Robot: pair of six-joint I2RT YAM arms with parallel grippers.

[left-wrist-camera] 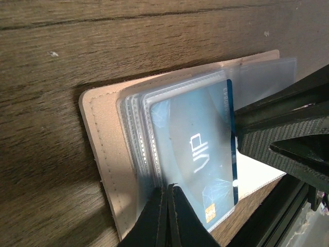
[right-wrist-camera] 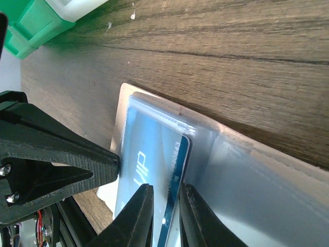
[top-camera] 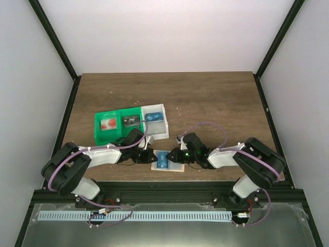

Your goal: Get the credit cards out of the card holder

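The tan card holder (top-camera: 176, 166) lies open near the table's front edge, its clear sleeves (left-wrist-camera: 134, 128) fanned out. A blue credit card (left-wrist-camera: 190, 144) marked VIP sits in the top sleeve, one long edge sticking out (right-wrist-camera: 180, 164). My left gripper (left-wrist-camera: 169, 188) is shut, its tips resting on the sleeves at the holder's near side. My right gripper (right-wrist-camera: 166, 188) comes from the opposite side, jaws a narrow gap apart, straddling the card's exposed edge. In the top view both grippers (top-camera: 149, 156) (top-camera: 175, 154) meet over the holder. A pale card with red marks (top-camera: 108, 124) lies in the green tray.
Behind the holder stand a green compartment tray (top-camera: 98, 133) holding a dark item (top-camera: 129, 121) and a translucent white box (top-camera: 160, 131) holding a blue item (top-camera: 151, 117). The two arms crowd the strip beside the front edge.
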